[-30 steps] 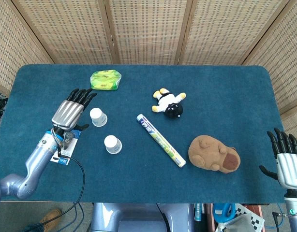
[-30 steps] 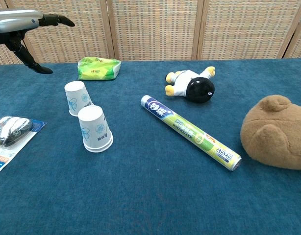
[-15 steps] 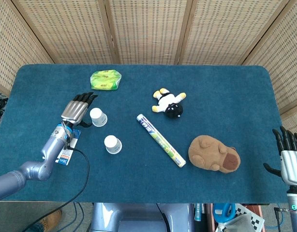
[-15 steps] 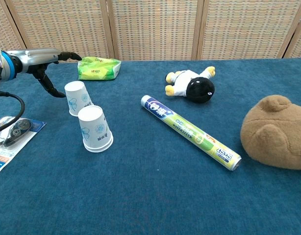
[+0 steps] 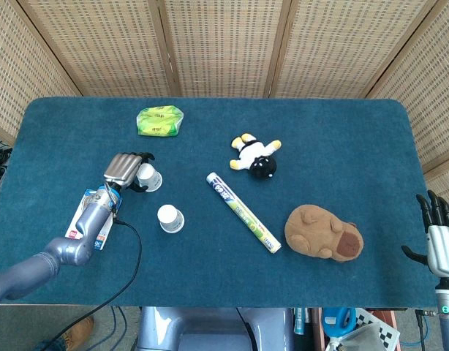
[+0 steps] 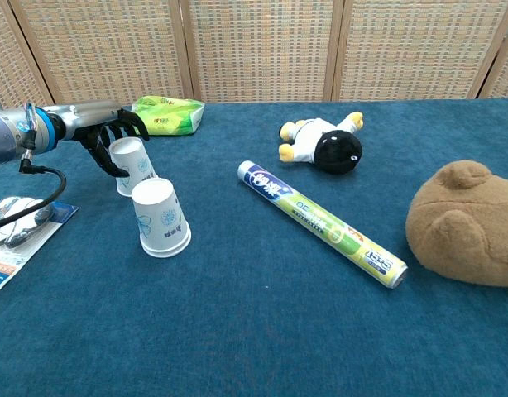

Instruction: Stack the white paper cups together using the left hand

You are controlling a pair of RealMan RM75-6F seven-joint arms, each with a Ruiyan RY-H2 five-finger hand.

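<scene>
Two white paper cups stand upside down on the blue table. The far cup has my left hand at its left side, fingers curved over its top and thumb down by its wall; whether they press it I cannot tell. That cup rests on the table. The near cup stands free just in front and to the right. My right hand hovers open off the table's right front corner, fingers spread, in the head view only.
A green packet lies behind the cups. A packaged item lies under my left forearm. A long roll, a penguin plush and a brown plush lie to the right.
My left hand has come down and rightward from above the table's left side to the far cup, and its fingers have curled around it. Neither cup has moved.
</scene>
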